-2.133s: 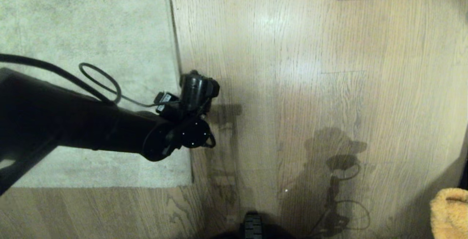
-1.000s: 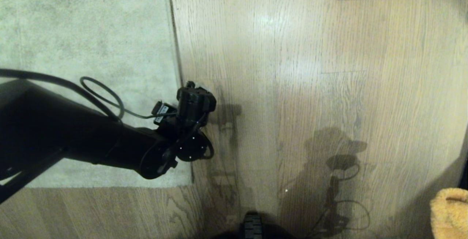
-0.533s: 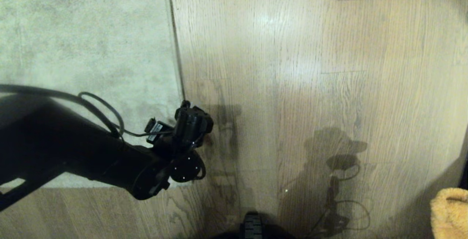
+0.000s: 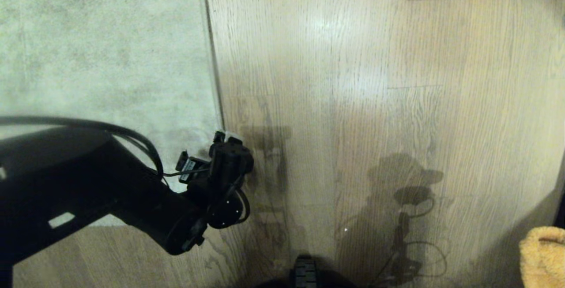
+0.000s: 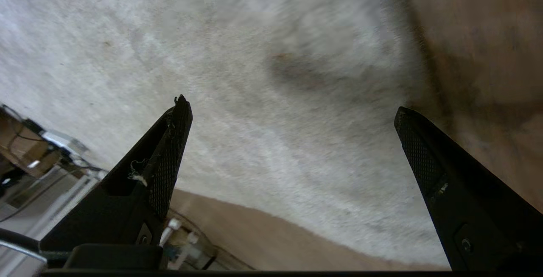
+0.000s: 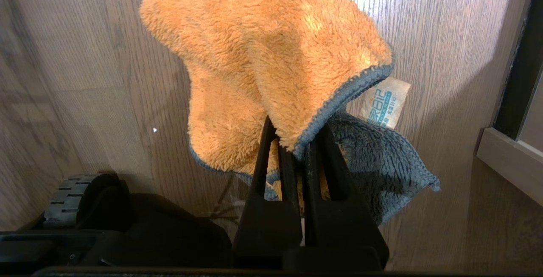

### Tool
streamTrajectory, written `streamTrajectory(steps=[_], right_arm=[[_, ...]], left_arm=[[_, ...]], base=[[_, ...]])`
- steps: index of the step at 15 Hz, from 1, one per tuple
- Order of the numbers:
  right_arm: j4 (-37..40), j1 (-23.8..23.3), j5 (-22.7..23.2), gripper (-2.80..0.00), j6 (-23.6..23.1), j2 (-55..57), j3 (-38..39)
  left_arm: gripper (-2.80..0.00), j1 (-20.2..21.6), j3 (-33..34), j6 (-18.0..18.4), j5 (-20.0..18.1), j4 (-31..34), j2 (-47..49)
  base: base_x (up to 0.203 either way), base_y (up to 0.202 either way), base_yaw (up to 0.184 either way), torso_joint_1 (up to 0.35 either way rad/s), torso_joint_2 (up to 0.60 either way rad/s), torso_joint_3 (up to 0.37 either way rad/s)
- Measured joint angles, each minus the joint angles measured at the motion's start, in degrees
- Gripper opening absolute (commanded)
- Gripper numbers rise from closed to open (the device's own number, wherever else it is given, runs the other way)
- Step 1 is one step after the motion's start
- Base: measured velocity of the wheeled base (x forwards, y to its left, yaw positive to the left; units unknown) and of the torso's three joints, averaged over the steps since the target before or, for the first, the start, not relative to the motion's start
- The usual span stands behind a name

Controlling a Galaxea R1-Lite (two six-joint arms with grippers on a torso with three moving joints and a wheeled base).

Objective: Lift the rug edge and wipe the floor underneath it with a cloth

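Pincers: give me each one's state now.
Left pincer: open, empty, over the rug edge.
Right pincer: closed, holding the cloth.

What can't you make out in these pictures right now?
- Head view: the left gripper fingertips, hidden under its own wrist.
- Head view: the cloth, cut off by the frame edge.
- Left wrist view: the rug edge, blurred.
- Right wrist view: the tag's print, too small.

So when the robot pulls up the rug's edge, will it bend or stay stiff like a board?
Probably bend: the rug edge looks thin and lies flat on the floor. The short pile should give the open left gripper some grip. Only the pinched bit may lift.
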Motion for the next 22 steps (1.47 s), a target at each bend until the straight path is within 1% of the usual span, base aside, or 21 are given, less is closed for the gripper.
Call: streamTrajectory(steps=[1, 3, 6, 9, 11, 15, 18, 20, 22], right_arm=[[0.0, 0.0, 0.0, -2.8, 0.0, 0.0, 0.0], [0.0, 0.0, 0.01, -2.8, -0.01, 0.0, 0.0], [0.0, 0.0, 0.0, -2.8, -0.02, 0.0, 0.0], [0.0, 0.0, 0.0, -2.8, 0.02, 0.0, 0.0], [-0.02, 0.0, 0.02, -2.8, 0.0, 0.0, 0.0], [0.01, 0.0, 0.02, -2.8, 0.0, 0.0, 0.0], [0.0, 0.0, 0.02, -2.8, -0.02, 0.0, 0.0], [0.0, 0.0, 0.0, -2.8, -0.02, 0.0, 0.0], [0.01, 0.0, 0.0, -2.8, 0.0, 0.0, 0.0]], left_arm=[[0.0, -0.32, -0.27, -0.06, -0.06, -1.57, 0.79], [0.0, -0.97, -0.45, -0.11, -0.13, -2.25, 1.91], [0.0, -1.07, -0.45, -1.17, 0.31, -3.04, 3.66], [0.0, -0.01, 0.35, -1.02, 0.3, -4.2, 4.65], [0.0, 1.89, 1.31, -0.44, 0.11, -4.4, 4.61], [0.0, 7.03, 4.1, 2.52, -0.11, -4.03, 2.14], [0.0, 9.76, 5.78, 4.75, -0.13, -3.82, -1.3], [0.0, 11.44, 5.69, 7.91, -0.2, -3.52, -4.67], [0.0, 13.25, 3.76, 12.94, -0.2, -3.61, -8.98]], base=[[0.0, 0.0, 0.0, 0.0, 0.0, 0.0], [0.0, 0.0, 0.0, 0.0, 0.0, 0.0], [0.0, 0.0, 0.0, 0.0, 0.0, 0.0], [0.0, 0.0, 0.0, 0.0, 0.0, 0.0], [0.0, 0.0, 0.0, 0.0, 0.0, 0.0], [0.0, 0.0, 0.0, 0.0, 0.0, 0.0], [0.0, 0.0, 0.0, 0.0, 0.0, 0.0], [0.0, 0.0, 0.0, 0.0, 0.0, 0.0], [0.0, 0.0, 0.0, 0.0, 0.0, 0.0]])
